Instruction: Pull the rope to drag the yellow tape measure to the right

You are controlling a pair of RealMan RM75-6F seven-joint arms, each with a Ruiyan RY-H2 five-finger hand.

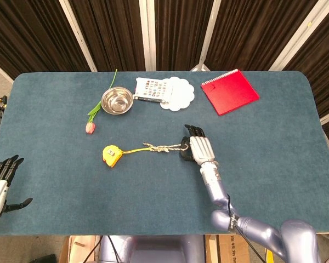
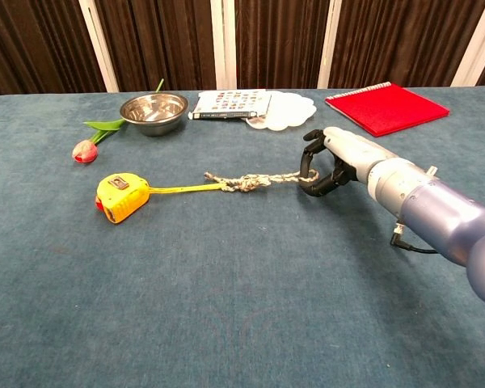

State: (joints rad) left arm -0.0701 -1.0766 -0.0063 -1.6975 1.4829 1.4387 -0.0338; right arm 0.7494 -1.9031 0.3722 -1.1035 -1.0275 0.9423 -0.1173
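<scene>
Dark curtained wall with white strips, blue carpeted desk, right robot hand curled around the rope end mid-desk, left robot hand open and empty at the left edge, yellow tape measure left of centre, tape drawn out to the rope.

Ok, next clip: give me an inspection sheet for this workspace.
Surface: blue table.
Job's things: yellow tape measure left of centre, its blade tied to a knotted rope.
Clutter: steel bowl, tulip, booklet, white doily, red notebook.
Hands: right hand holds the rope's end; left hand open, over the table's left edge.
Cables: black cable at the right forearm.
Surroundings: dark curtains.
</scene>
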